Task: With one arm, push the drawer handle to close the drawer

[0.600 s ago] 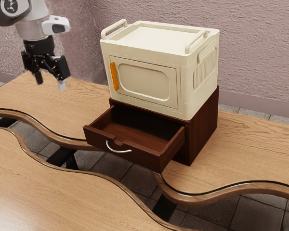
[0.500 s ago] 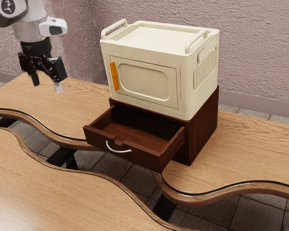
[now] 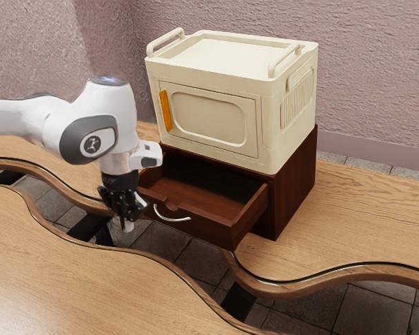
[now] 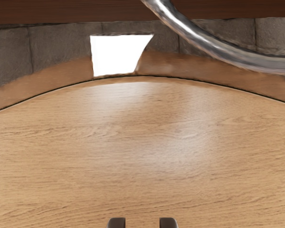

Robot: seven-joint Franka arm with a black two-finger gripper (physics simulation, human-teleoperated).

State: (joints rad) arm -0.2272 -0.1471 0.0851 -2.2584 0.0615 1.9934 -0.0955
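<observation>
Presently, regard approach as nearly done and closure as remaining, with drawer (image 3: 213,229) extended from cabinet (image 3: 294,183), handle (image 3: 172,220) near claw (image 3: 126,225), claw open.

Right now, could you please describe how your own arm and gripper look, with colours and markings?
My arm has smooth, rounded white casings; a dark grey joint cover bears a small emblem ringed in white. My gripper is black and angular, with a pale tip at its lower end. Just above it sits a white block with a dark patch.
</observation>
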